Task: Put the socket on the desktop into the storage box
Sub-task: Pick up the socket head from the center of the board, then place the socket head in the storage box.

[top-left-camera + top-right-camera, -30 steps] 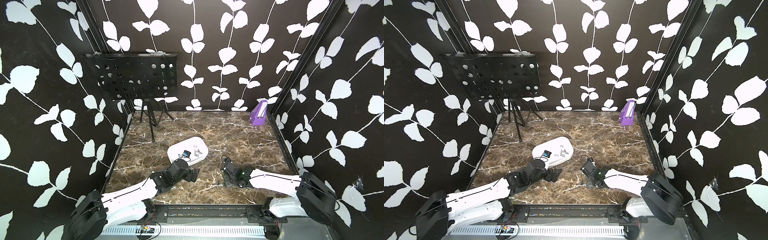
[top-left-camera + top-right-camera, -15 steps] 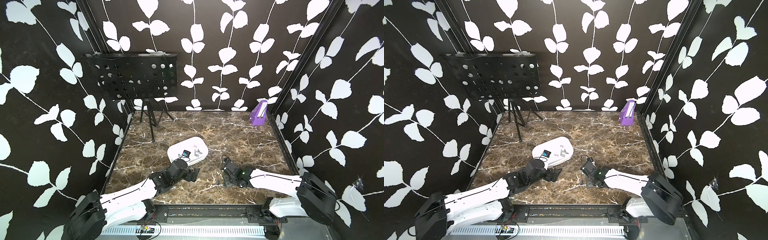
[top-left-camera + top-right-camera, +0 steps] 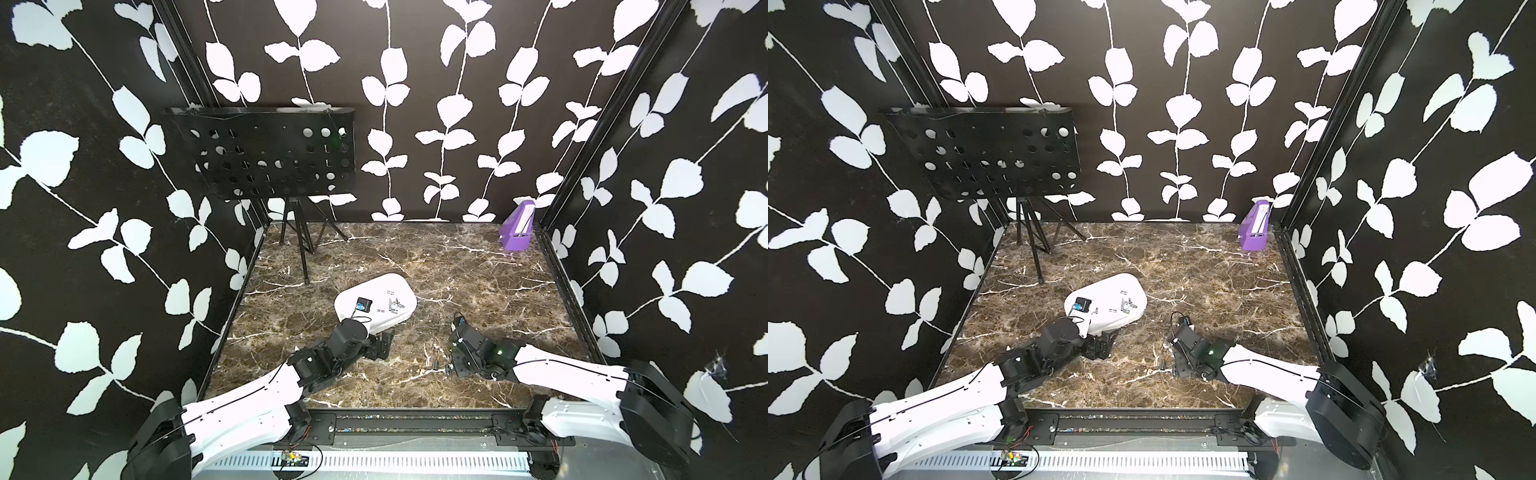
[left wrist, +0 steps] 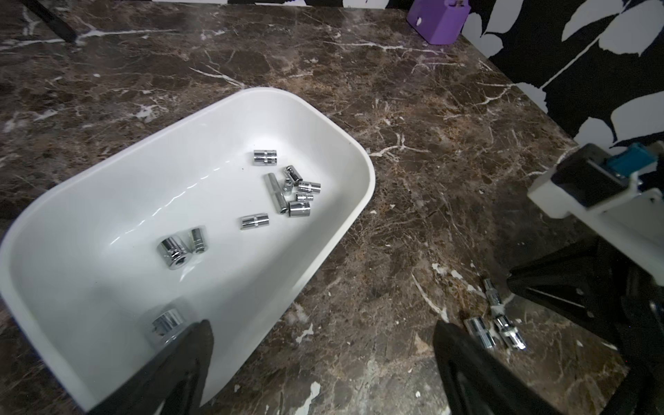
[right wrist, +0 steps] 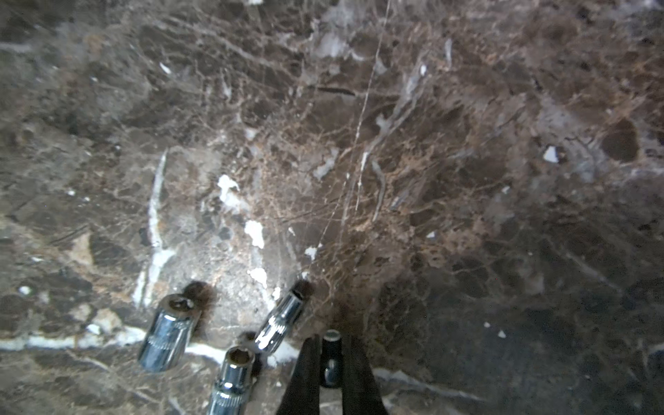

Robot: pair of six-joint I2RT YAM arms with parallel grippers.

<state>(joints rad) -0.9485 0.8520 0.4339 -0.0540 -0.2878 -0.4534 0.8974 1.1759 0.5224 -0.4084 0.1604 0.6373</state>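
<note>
Storage box: we see one white shallow box, open on top, lying slantwise near the middle of the marble desktop.
In the storage box: we count eleven chrome pieces loose on its floor. Six are clustered toward the end away from the left arm, among them a long thin bar. Two lie singly beside that cluster, two sit together mid-floor, and one is partly hidden behind a finger.
Purple box: one, upright in the far right corner; we cannot tell what it holds.
Loose sockets: three on the desktop, on their sides, close together just beside the right gripper and apart from the storage box.
Held socket: one small dark one, down at the desktop; we cannot tell whether it is clear of the marble.
Right gripper: nearly closed, its fingers pressed on either side of the held socket.
Left gripper: spread wide with nothing between the fingers; one shows over the box's near end, the other over bare marble.
Music stand: one, black and perforated, far left.
</note>
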